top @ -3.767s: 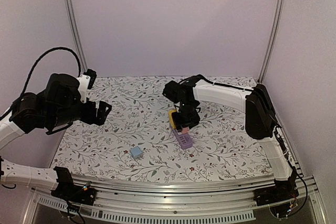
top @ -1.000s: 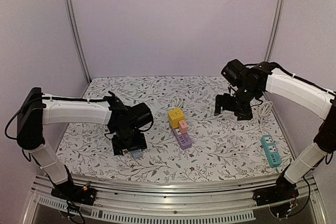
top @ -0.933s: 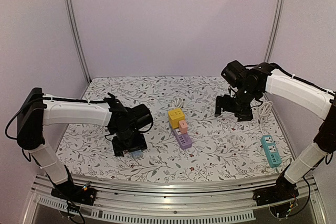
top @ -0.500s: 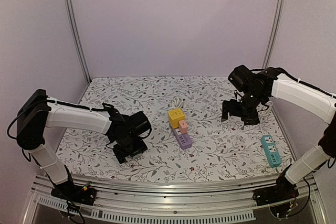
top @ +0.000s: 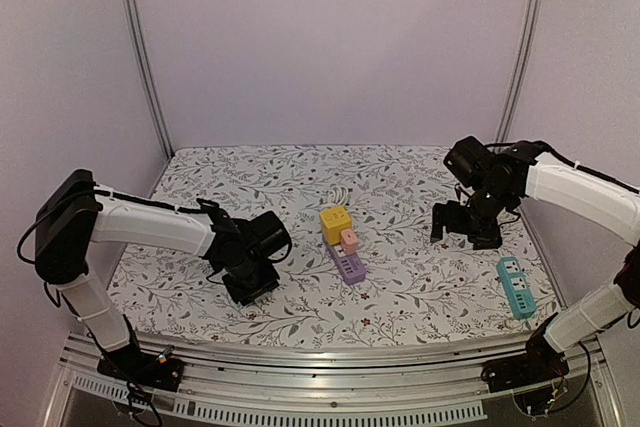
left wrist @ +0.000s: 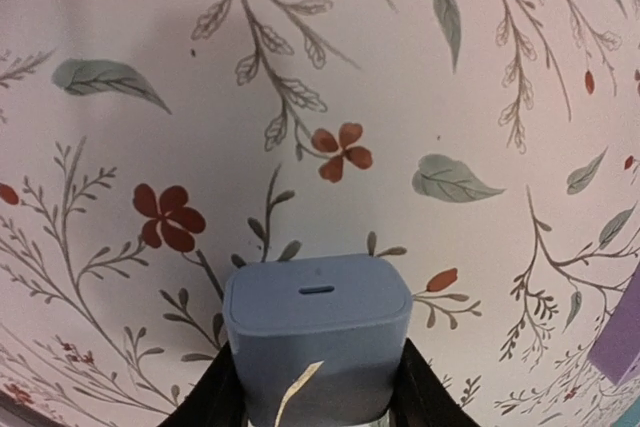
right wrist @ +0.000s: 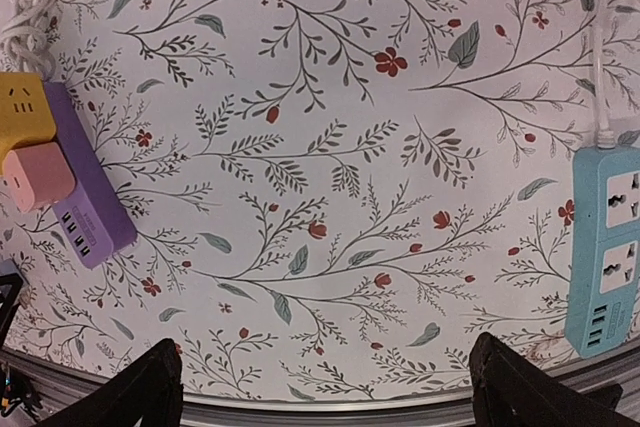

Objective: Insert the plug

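Observation:
The plug is a small blue block with a slot in its face [left wrist: 317,322]. It rests on the flowered mat, and my left gripper [left wrist: 317,392] is shut on its two sides. Seen from above, that gripper [top: 250,282] sits low at the front left and hides the plug. To its right lies a purple power strip [top: 349,267] [right wrist: 85,212] carrying a pink plug [top: 349,240] and a yellow cube adapter [top: 335,222]. My right gripper [top: 465,227] [right wrist: 325,397] hangs open over bare mat at the right, holding nothing.
A teal power strip [top: 515,287] [right wrist: 605,247] lies near the right edge, its white cord running back. A coiled white cable [top: 338,195] sits behind the yellow cube. The metal rail of the table front [right wrist: 330,412] shows below the right gripper.
The left gripper has come down over the blue plug and shut on it. The right arm has drifted right, away from the purple strip, still open.

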Available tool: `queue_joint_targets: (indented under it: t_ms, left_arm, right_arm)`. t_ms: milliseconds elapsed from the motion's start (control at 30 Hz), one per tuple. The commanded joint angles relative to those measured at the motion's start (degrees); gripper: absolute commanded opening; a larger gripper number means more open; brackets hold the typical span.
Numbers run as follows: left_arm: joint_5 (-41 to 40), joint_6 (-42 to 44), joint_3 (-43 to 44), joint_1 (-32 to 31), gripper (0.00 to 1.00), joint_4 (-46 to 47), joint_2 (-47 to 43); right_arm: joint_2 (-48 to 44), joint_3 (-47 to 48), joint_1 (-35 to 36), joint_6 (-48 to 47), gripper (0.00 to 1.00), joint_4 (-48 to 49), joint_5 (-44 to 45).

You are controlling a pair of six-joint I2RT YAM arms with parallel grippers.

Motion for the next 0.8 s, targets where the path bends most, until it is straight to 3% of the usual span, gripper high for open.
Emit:
queue_joint_targets:
  t_ms: [0,67,200,500,767]
  left_arm:
    - [-0.55,3.6,-0.43,0.63,0.3,1.26,0.81]
    - [-1.05,5.09,-0.65,0.92,0.22,1.39,-0.18]
    - [-2.2,9.72,-0.52,1.58,0.15,1.23,-3.19]
    - [-7.75,20.71,3.12,2.34,0.1,-6.32,-12.4]
    - [-12.72,22.65,3.53,2.42,0.08,-12.42,-20.33]
  right_arm:
    - [-2.75,-4.72,-3.51,0.79,0.99,1.77,-0.78]
    - [-3.79,-6.54,-5.65,0.58,0.99,2.48,-1.17]
    - [-4.94,-9.17,-12.18,-0.49,0.99,3.3,-0.86]
    - [-2.37,-12.46,-30.01,-3.44,0.99,5.2,1.84]
    - [0.04,-16.77,-39.32,-8.26,0.99,9.94,-2.18]
